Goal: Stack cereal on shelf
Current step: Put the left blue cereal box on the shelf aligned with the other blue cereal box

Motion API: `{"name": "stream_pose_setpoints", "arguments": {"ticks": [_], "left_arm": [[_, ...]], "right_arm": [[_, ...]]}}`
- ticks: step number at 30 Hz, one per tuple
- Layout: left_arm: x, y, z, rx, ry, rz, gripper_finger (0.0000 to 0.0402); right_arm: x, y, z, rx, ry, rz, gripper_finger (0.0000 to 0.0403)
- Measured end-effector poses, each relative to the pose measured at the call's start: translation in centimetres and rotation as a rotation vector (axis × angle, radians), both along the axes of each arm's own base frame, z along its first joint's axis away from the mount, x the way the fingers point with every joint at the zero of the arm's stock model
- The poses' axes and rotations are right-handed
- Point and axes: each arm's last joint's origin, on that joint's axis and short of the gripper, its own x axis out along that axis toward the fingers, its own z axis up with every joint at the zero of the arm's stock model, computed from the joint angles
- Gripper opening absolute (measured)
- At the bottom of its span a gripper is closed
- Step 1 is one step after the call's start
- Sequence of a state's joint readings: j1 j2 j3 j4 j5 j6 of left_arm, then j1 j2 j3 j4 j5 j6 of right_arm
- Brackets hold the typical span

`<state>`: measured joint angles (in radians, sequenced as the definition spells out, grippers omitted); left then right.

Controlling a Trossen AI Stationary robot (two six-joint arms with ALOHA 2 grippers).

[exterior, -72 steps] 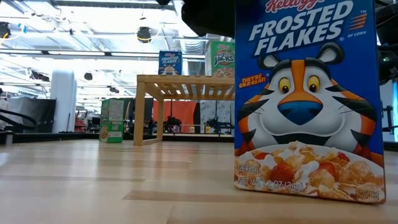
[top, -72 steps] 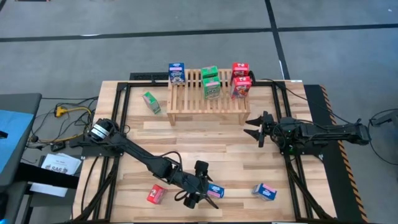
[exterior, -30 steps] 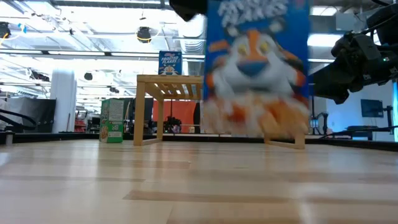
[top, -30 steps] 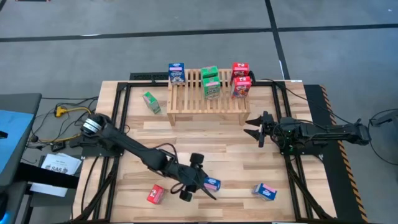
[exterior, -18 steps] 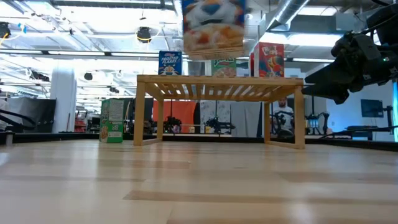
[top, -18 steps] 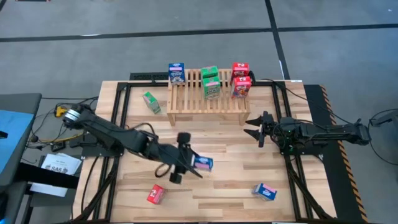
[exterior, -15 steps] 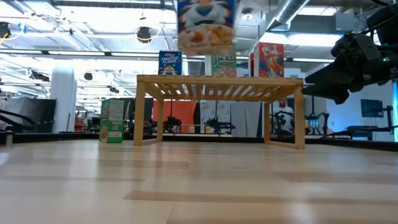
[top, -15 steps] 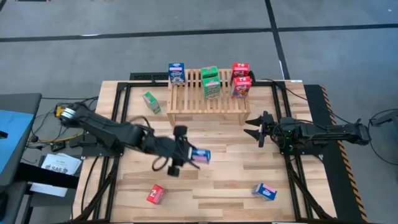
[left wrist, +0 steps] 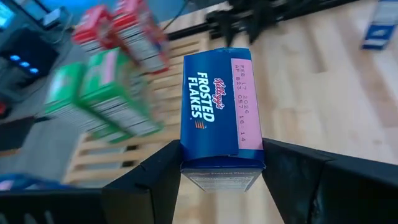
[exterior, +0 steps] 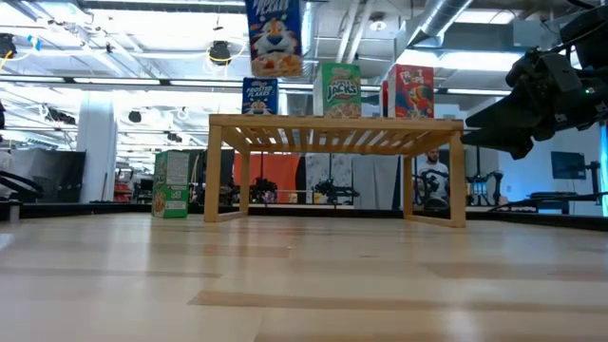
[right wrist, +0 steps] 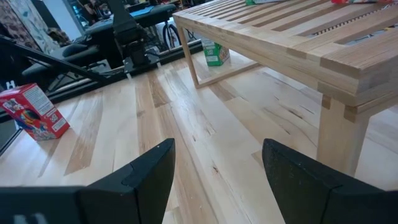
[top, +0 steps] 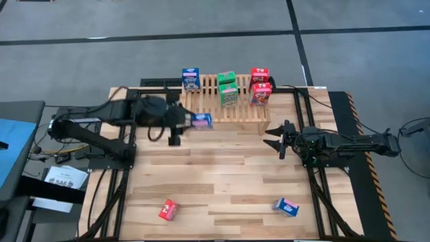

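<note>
Gripping a blue Frosted Flakes box between its fingers, the left hand hangs over the shelf's left front edge; the right hand waits open beside the shelf, above the table.

Nine cereal boxes show in all: three blue, one on the shelf, one held in the air, one loose on the table; three red, two on the shelf, one on the table; three green, two on the shelf, one beside it. One shelf, one table, two arms
</note>
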<state>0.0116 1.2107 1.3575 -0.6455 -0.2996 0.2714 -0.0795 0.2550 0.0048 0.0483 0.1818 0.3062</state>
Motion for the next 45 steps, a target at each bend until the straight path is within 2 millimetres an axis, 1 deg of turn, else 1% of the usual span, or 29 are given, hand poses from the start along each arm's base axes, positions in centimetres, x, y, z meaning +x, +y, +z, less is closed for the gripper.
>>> {"name": "stream_pose_setpoints", "arguments": {"ticks": [5,13,17,22,26,29,37,45], "left_arm": [[-1.3,3.7,0.4,0.024,0.018,0.059,0.0186],[-3.1,9.6,0.2,-0.012,0.025,0.087,0.0186],[-4.1,11.9,-0.2,-0.043,0.034,0.075,0.0186],[-4.5,14.5,-1.3,-0.098,0.055,0.065,0.0186],[-4.5,15.7,-1.8,-0.116,0.06,0.06,0.0186],[-4.4,16.3,-2.2,-0.125,0.066,0.054,0.0186],[-4.7,16.7,-2.3,-0.108,0.08,0.06,0.0186],[-4.8,16.8,-2.3,-0.099,0.083,0.057,0.0189]], "right_arm": [[0.0,0.0,0.0,0.0,0.002,0.0,0.0266],[0.0,0.0,0.0,0.0,0.002,0.0,0.0266],[0.0,0.0,0.0,0.001,0.002,0.0,0.0266],[0.0,0.0,0.0,0.001,0.003,0.001,0.0266],[0.0,0.0,0.0,0.001,0.002,0.0,0.0266],[0.0,0.0,0.0,0.0,0.003,0.0,0.0266],[0.0,0.0,0.0,0.0,0.002,0.001,0.0266],[0.0,0.0,0.0,0.001,0.003,0.0,0.0266]]}}
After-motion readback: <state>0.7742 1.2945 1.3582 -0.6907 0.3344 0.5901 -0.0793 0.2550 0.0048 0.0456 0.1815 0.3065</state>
